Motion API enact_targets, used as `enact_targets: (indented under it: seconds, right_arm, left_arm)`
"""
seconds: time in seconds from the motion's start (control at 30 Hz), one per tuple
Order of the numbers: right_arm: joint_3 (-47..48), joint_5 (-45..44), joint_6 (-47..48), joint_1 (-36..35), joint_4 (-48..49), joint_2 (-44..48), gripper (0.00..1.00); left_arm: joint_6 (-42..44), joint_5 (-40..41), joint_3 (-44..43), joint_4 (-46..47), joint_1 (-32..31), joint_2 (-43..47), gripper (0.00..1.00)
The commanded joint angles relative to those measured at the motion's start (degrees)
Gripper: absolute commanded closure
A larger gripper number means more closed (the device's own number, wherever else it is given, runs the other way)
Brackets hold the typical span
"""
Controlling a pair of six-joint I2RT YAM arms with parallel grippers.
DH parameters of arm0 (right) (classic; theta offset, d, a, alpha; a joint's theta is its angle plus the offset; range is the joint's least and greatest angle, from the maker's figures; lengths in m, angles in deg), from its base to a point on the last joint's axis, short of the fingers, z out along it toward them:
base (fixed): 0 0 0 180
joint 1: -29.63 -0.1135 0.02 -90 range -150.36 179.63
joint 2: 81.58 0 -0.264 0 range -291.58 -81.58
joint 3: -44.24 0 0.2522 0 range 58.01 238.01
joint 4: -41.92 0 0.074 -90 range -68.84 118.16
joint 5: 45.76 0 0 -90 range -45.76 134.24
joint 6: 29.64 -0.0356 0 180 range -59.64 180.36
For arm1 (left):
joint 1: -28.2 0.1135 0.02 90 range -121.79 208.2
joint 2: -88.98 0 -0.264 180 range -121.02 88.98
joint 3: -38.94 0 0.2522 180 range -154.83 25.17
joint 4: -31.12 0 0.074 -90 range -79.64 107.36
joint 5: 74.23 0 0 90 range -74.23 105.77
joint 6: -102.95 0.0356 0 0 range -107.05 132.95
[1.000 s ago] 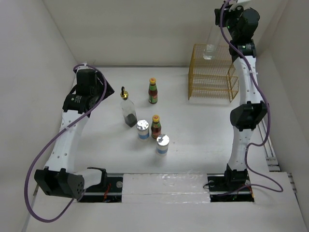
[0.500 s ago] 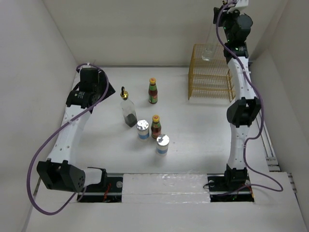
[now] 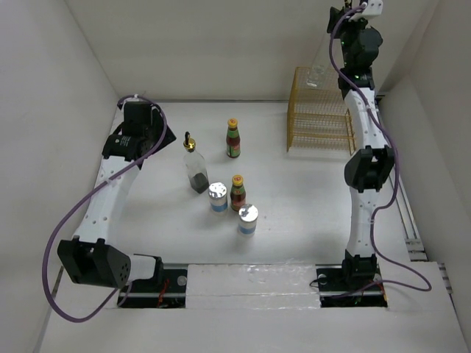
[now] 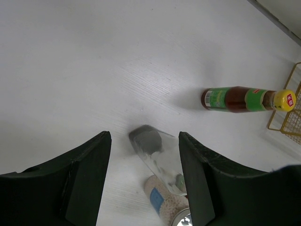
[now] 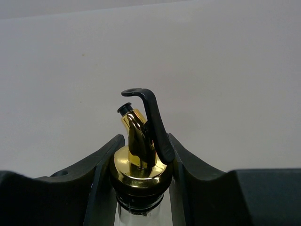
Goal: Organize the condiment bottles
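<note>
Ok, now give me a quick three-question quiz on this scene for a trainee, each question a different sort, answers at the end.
1. True or false: the right gripper is clamped on the gold pourer top of a clear bottle.
2. How many condiment bottles stand on the table? A four, B five, C six.
3. Fill in: the left gripper has its jaws ____.
Key: 1 true; 2 B; 3 open.
</note>
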Motion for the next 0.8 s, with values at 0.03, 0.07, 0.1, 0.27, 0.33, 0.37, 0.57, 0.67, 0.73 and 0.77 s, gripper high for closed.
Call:
enact_targets:
  seconds: [0.03,0.07,0.1,0.27,0.33,0.37,0.57,0.67,0.73,0.77]
  right_arm:
    - [-2.0,2.4,-1.4,0.9,12.5,2.6,1.00]
    - [-3.2,4.4,-1.4,0.9,12.5,3.4,1.00]
    - [-4.5,5.5,-1.4,0.9,12.5,4.0,1.00]
    - [-16.3,10.5,0.9,0.9,12.5,10.3,1.00]
    - [-20.3,11.0,1.5,0.9,13.1,12.5,1.00]
    - [-24.1,11.0,2.2,0.9,13.1,14.3,1.00]
    - [-32.7,13.1,2.2,1.4,11.6,18.6,1.00]
    - [-37.5,12.3,3.4,0.9,9.8,21.1,1.00]
    - [-40.7,10.9,3.9,-0.3,8.8,23.3,1.00]
    - [-41.4,10.3,4.8,-0.4,8.1,23.8,1.00]
  left_arm:
    - [0.2,1.6,-2.8,-0.7,-0.1,-0.1,0.45]
    - [0.2,1.6,-2.8,-0.7,-0.1,-0.1,0.45]
    - [-0.3,1.6,-2.8,-1.2,-0.1,-0.1,0.45]
    - [-0.4,2.1,-2.1,-0.7,-0.1,-0.1,0.45]
    - [-1.0,0.9,-2.1,-0.7,-0.1,-0.1,0.45]
    - [-1.0,0.9,-1.6,-0.2,-0.1,-0.1,0.45]
    - [-1.5,-0.3,0.1,0.9,-0.1,1.5,0.45]
    - [-1.5,-0.9,0.7,1.5,-0.1,2.2,0.45]
    - [-1.5,-0.9,1.2,2.0,-0.1,2.7,0.45]
    - [-1.5,-0.9,1.2,2.0,-0.1,2.7,0.45]
